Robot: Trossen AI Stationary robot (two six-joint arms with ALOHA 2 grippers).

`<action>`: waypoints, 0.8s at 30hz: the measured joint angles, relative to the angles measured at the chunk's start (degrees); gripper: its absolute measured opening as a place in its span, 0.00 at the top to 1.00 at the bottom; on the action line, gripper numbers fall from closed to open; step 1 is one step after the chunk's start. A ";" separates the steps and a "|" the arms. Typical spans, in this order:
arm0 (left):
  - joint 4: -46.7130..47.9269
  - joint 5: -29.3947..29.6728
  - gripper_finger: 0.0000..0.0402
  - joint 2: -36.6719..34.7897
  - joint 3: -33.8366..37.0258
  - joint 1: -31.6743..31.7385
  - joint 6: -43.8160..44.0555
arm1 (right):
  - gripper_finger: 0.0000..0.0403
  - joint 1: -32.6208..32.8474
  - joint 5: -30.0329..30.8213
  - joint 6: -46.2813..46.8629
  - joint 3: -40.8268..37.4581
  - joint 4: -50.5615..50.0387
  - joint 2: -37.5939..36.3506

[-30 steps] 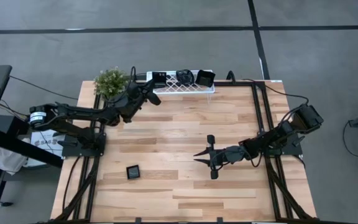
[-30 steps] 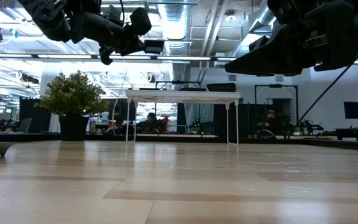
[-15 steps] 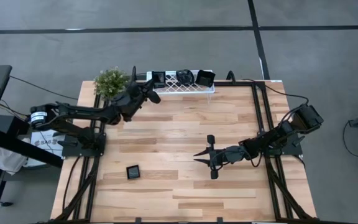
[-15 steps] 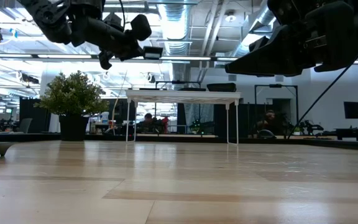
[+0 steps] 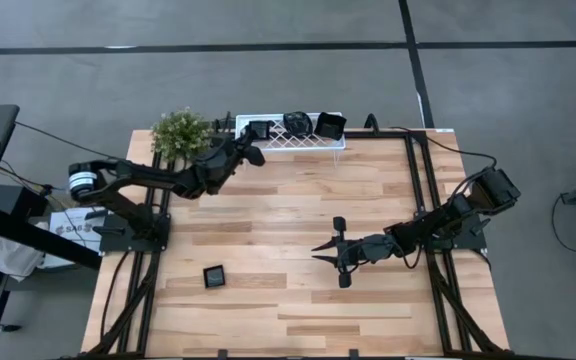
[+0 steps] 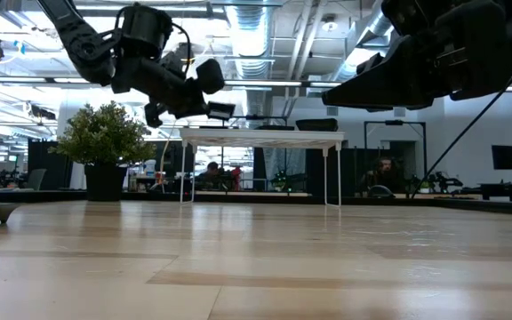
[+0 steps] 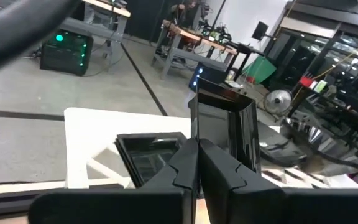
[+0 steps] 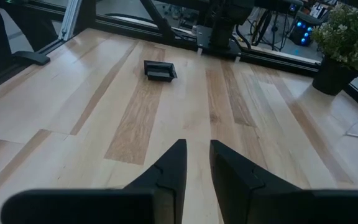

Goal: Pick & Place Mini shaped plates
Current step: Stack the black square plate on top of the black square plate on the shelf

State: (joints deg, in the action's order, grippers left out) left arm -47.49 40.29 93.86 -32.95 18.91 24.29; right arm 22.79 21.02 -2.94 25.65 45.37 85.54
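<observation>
My left gripper [image 5: 254,152] hangs over the left end of the white lattice rack [image 5: 276,143] at the table's far edge, shut on a square black mini plate [image 7: 225,124]. In the low view that plate [image 6: 221,109] juts out level just above the rack top [image 6: 265,135]. Three more plates lie on the rack, the nearest [image 7: 148,155] just under my fingers. One square plate [image 5: 214,276] rests flat on the table near the front left. My right gripper [image 5: 315,248] hovers over the table's middle right, open, with nothing between its fingers. My left gripper pinches the square plate by its near rim [image 7: 199,134] between its two fingertips. The fingers come nearly level from the table's near-left side. The plate sticks out ahead of the fingers, lifted clear above the rack.
A potted plant [image 5: 180,132] stands at the far left corner, beside the rack's left end. Bare wood lies between the two arms. Black frame rails [image 5: 420,200] run along the table's left and right sides.
My left gripper has sunk toward the rack and gone a little toward the far right, carrying the plate with it; the plate stays level in the hold.
</observation>
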 joint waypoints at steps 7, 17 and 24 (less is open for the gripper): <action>0.15 1.57 0.98 0.12 1.95 -0.04 0.18 | 0.84 0.02 -0.02 0.00 0.00 -0.70 0.00; -0.24 3.38 0.96 -1.52 3.19 -0.04 0.17 | 0.84 0.04 -0.02 0.00 0.00 -0.77 0.00; -0.49 3.36 0.96 -1.57 3.19 0.19 0.16 | 0.84 0.04 -0.02 0.00 0.00 -0.75 0.00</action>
State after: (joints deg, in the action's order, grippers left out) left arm -47.98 43.66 92.29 -29.76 19.10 24.45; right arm 22.83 20.99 -2.94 25.65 44.62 85.54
